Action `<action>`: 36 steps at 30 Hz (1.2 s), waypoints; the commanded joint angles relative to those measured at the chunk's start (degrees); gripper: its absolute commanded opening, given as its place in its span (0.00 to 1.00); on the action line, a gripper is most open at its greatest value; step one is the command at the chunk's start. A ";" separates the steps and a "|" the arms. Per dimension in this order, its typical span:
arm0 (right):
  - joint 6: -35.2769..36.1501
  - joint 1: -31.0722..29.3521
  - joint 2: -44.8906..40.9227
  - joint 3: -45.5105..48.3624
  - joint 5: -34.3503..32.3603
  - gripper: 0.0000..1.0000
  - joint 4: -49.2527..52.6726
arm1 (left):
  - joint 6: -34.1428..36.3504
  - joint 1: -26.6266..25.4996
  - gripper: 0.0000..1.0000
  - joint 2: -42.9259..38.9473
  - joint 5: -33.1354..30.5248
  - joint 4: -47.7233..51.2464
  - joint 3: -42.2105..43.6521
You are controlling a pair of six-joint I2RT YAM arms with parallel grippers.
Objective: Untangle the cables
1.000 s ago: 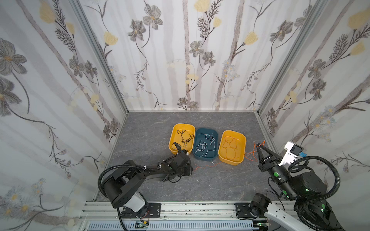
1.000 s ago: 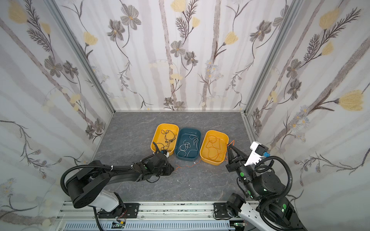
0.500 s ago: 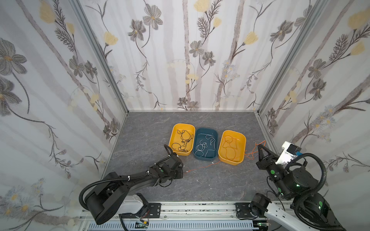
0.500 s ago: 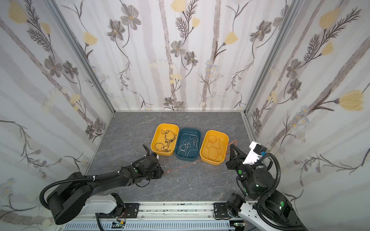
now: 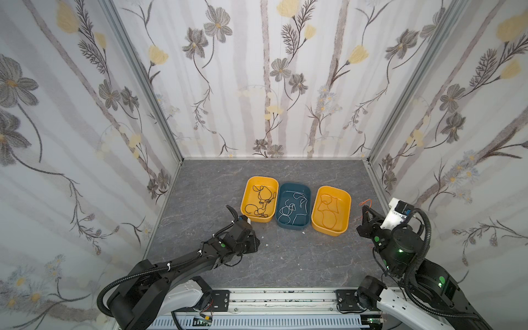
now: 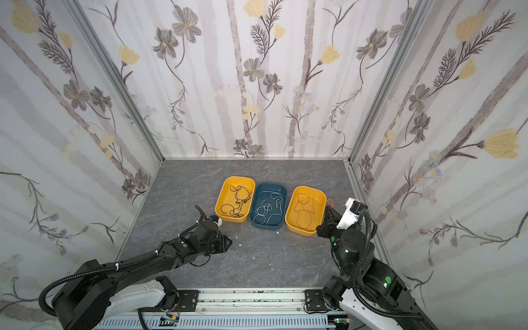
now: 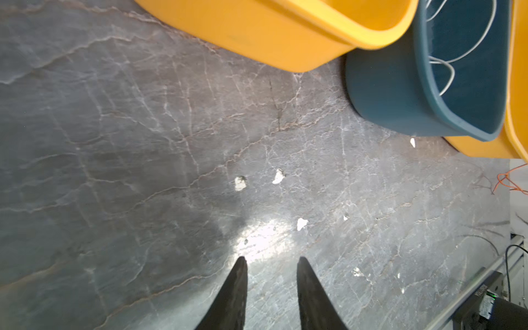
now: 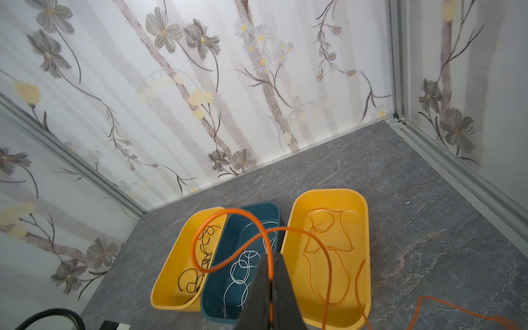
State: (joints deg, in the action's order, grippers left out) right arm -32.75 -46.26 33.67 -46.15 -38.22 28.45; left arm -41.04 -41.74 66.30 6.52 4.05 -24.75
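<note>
Mid-frame in both top views: left yellow plastic tray (image 5: 255, 219) holds thin black cables (image 5: 261, 197), middle teal plastic tray (image 5: 291, 227) thin white cables (image 5: 286, 210), right yellow plastic tray (image 5: 328, 231) thin orange cables (image 5: 328, 211); loose orange cable (image 5: 365, 203) farther right.

Your table (image 5: 205, 185) is grey with a marbled pattern. Three trays stand in a row across its middle: the left yellow tray (image 5: 262, 178), the teal tray (image 5: 294, 185) and the right yellow tray (image 5: 331, 187). On the near side lie small white flecks (image 7: 240, 183). An orange cable (image 8: 457, 310) trails on the surface right of the trays.
</note>
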 commanded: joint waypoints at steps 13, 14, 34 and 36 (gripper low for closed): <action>5.09 4.51 6.32 -6.21 14.17 0.00 -8.37 | 1.85 0.08 0.40 -2.85 5.68 -3.82 -1.37; 5.37 4.58 6.85 -6.93 15.37 0.00 -8.95 | 2.22 0.08 0.40 -2.76 6.36 -4.20 -1.70; 13.81 7.42 20.72 -25.47 19.95 0.00 -13.77 | 2.98 -0.28 0.42 -0.39 8.65 -8.17 -2.45; 14.71 9.00 22.07 -27.71 20.62 0.00 -13.77 | 2.89 -0.28 0.42 -0.35 8.68 -8.45 -2.23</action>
State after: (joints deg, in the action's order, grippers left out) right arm -20.86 -38.46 54.46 -71.68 -18.06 16.95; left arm -38.54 -41.98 65.82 15.05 -2.00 -27.24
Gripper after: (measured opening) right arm 0.049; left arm 0.421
